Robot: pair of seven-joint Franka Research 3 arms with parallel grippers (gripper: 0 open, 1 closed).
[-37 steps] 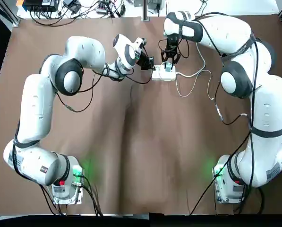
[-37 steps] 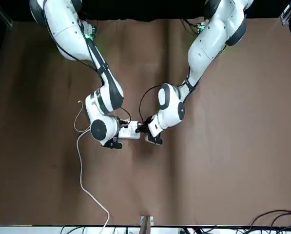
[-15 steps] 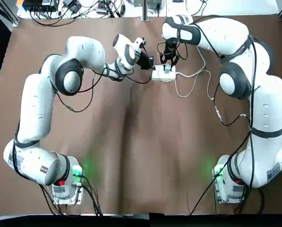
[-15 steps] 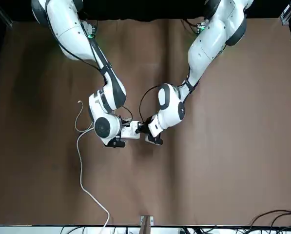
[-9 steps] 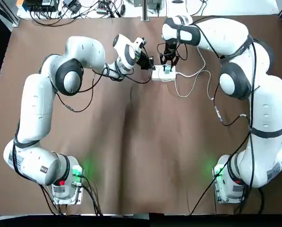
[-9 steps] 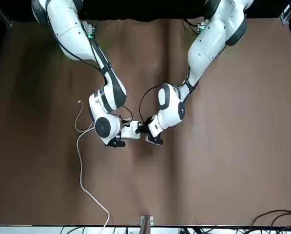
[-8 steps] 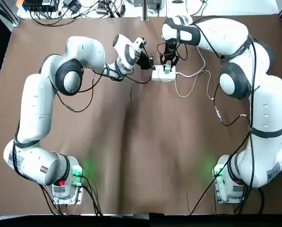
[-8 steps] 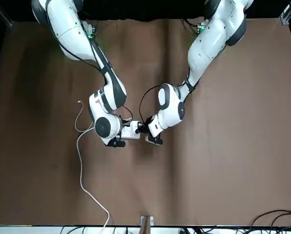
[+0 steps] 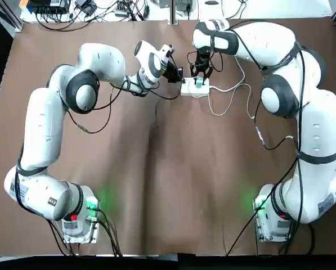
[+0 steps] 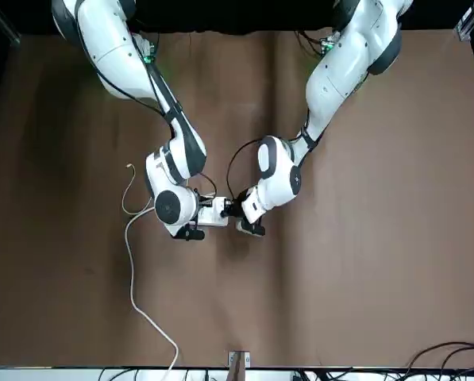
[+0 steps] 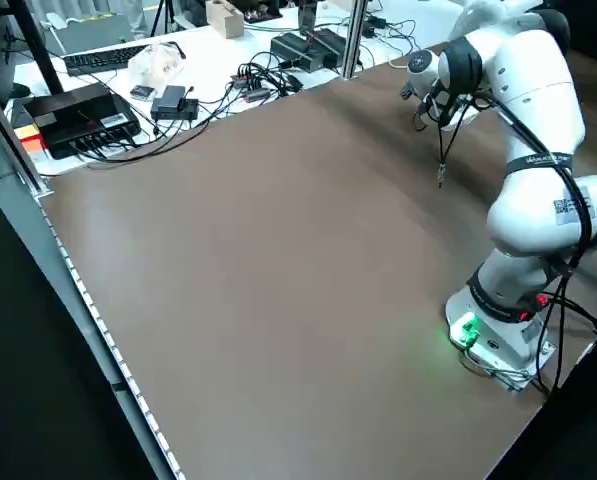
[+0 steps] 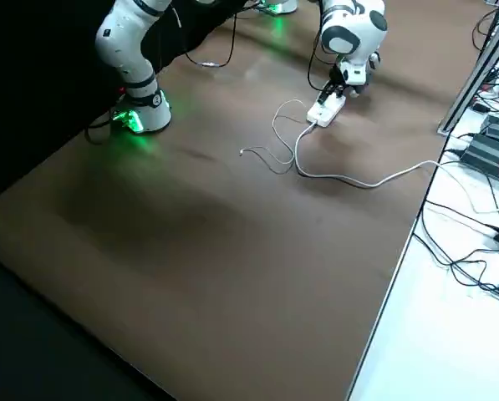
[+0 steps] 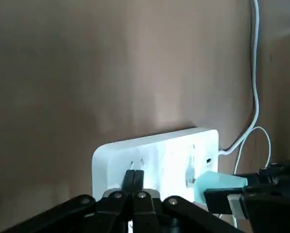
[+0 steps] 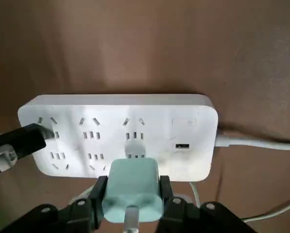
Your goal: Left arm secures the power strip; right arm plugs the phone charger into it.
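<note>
The white power strip (image 9: 195,88) lies flat at the far middle of the table. My left gripper (image 9: 179,75) is shut, and its joined fingertips (image 13: 133,178) press down on one end of the strip (image 13: 154,154). My right gripper (image 9: 200,74) is shut on the teal phone charger (image 14: 131,188). It holds the charger against the strip's socket face (image 14: 115,128), by the third socket group. The prongs are hidden. In the front view the strip (image 10: 213,213) sits between both grippers.
The strip's thick white cord (image 10: 133,278) runs to the table's far edge. The charger's thin cable (image 9: 229,98) loops on the brown mat beside the right arm. Cables and electronics (image 9: 72,8) and a metal post (image 9: 171,11) stand beyond that edge.
Since 2.5 s ago my right gripper shifted slightly with the charger over the strip. Over the last half second nothing visibly moves. The left gripper stays pressed on the strip.
</note>
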